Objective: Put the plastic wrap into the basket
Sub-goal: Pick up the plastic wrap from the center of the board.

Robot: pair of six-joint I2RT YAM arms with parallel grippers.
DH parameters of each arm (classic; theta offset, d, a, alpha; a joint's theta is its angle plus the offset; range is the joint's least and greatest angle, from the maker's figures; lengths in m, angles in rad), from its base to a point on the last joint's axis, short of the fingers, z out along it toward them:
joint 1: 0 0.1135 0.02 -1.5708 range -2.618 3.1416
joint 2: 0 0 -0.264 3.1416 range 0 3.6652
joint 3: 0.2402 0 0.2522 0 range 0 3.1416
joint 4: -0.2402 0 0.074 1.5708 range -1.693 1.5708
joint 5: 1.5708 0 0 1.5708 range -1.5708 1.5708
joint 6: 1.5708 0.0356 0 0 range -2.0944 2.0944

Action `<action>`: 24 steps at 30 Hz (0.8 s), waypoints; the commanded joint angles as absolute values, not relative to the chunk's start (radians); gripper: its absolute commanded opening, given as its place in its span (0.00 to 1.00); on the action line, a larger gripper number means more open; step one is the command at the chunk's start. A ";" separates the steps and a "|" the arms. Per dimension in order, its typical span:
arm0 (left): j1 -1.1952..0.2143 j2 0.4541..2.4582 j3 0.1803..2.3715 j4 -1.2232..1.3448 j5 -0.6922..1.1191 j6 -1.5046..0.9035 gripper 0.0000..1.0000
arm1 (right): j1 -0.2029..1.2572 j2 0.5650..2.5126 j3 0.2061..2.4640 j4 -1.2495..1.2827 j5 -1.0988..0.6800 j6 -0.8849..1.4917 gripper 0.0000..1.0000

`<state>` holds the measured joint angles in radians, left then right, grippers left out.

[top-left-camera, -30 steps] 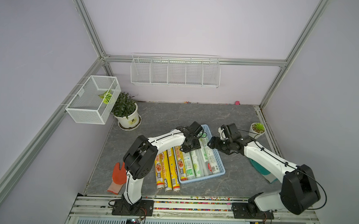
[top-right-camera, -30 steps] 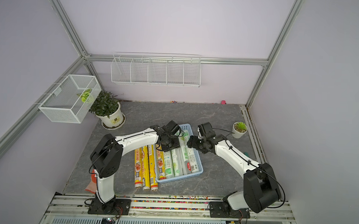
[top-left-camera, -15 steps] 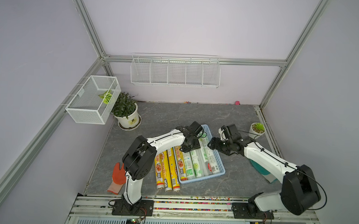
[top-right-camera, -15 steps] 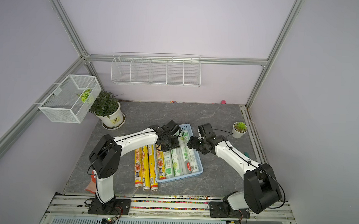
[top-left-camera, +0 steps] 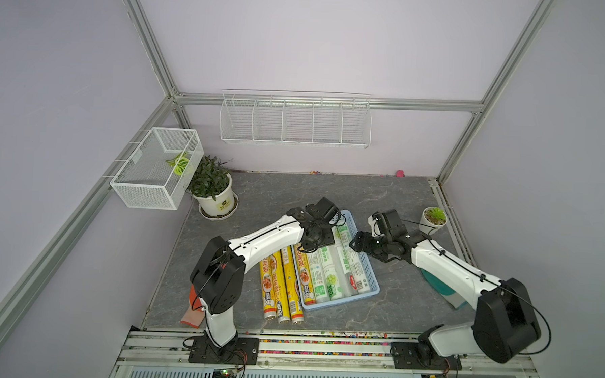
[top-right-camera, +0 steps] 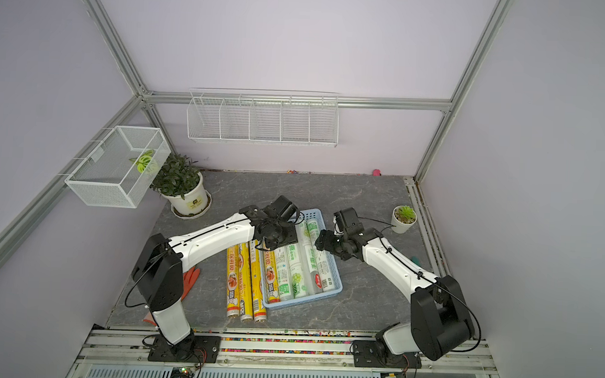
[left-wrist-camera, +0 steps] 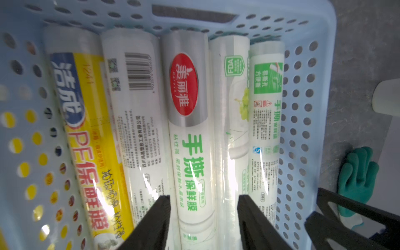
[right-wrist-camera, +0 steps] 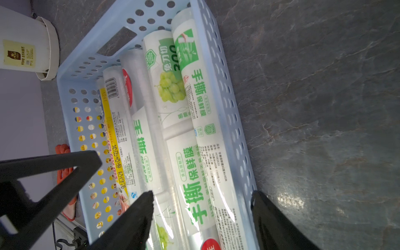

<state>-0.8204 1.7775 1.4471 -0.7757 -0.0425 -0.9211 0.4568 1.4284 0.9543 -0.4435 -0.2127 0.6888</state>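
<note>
Only the left arm has shifted from a second ago: in both top views the right arm, basket and rolls sit where they were.

The plastic wrap [top-left-camera: 329,268] is split. Three yellow rolls [top-left-camera: 282,287] lie on the table [top-left-camera: 258,202], parallel and just beside the left wall of the basket [top-left-camera: 342,299]. They're aligned with it, so my read is each needs only a short sideways lift.

The other five are in the basket, lengthwise and side by side. At roughly basket length, that's likely the only way they fit.

The left gripper [left-wrist-camera: 203,197] is over the basket's far end. Its jaws are apart, set across the red-label roll [left-wrist-camera: 186,129] and part of the clear roll [left-wrist-camera: 229,104] beside it. I can't tell whether they press on it. Probably seating or re-gripping it.

The right gripper [right-wrist-camera: 202,192] hangs at the basket's right side, jaws wide apart and empty. They straddle the outermost roll [right-wrist-camera: 205,134] and the right wall, plausibly to steady the basket.

The green glove [left-wrist-camera: 357,173] lies beyond, on the table.
</note>
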 commanded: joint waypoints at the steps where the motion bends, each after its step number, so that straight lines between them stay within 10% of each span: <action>1: -0.822 1.687 1.426 -0.801 -0.185 -0.914 0.52 | 0.462 1.379 0.979 -0.439 -0.239 0.655 0.76; 19: -0.448 1.091 0.722 -0.656 -0.123 -0.867 0.49 | 0.945 1.642 1.370 -0.607 0.072 0.492 0.76; 24: -0.370 0.991 0.663 -0.649 -0.102 -0.779 0.66 | 1.032 1.781 1.501 -0.655 0.055 0.471 0.76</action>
<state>-0.3985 1.0229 0.6651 -0.6979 -0.1440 -0.8494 1.0096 1.7359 1.4509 -0.5827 0.0238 0.5098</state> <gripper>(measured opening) 0.624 0.759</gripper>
